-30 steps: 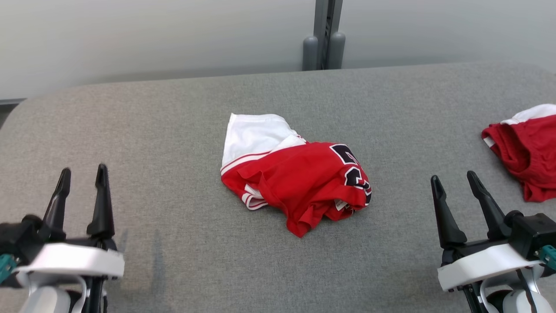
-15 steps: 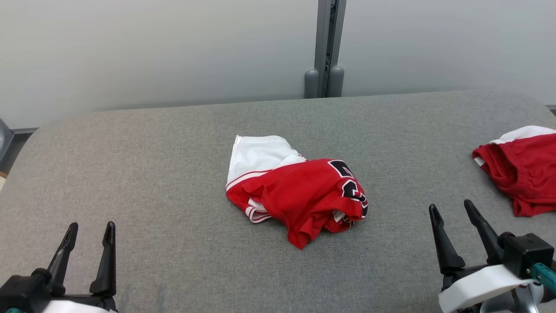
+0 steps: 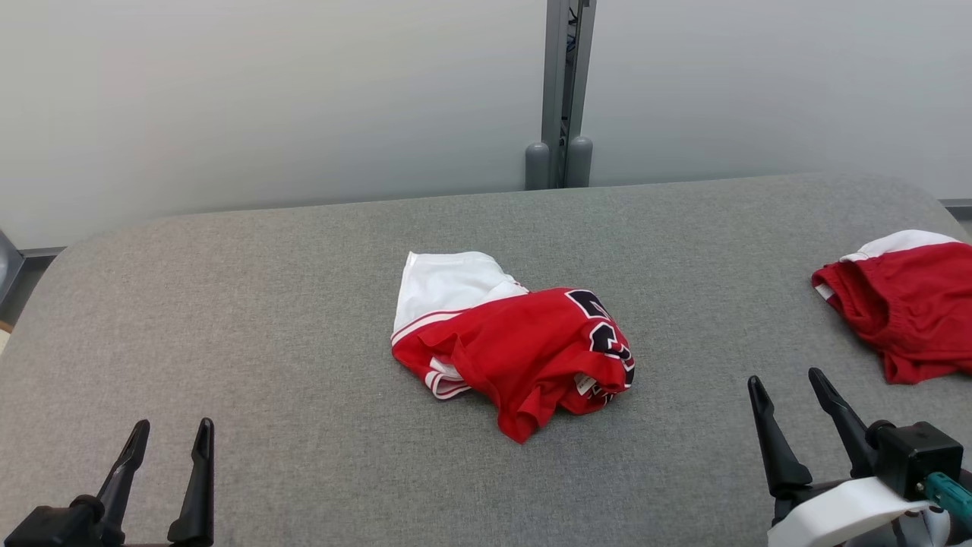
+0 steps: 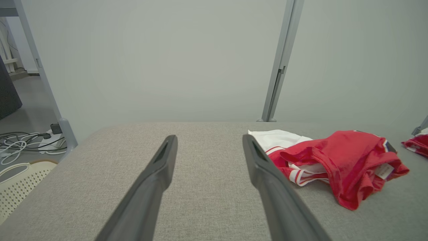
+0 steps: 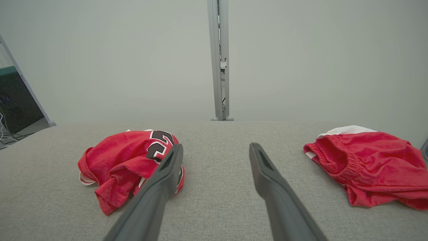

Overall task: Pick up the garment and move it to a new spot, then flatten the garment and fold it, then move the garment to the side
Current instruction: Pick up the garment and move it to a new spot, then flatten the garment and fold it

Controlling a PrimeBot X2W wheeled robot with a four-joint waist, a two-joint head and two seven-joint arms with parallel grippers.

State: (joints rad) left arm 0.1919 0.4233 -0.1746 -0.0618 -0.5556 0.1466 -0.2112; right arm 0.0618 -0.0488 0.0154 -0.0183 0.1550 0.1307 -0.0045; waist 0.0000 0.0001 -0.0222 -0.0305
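Fingers of left gripper and right gripper spread; garment's number unreadable.

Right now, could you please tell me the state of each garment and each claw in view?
jersey: crumpled in a heap at the middle of the table, not held.
shorts: bunched up near the table's right edge, apart from the jersey, not held.
left claw: open, empty.
right claw: open, empty, touching neither garment.

Right gripper spread wide over table; crumpled red jersey just left, shorts farther right.
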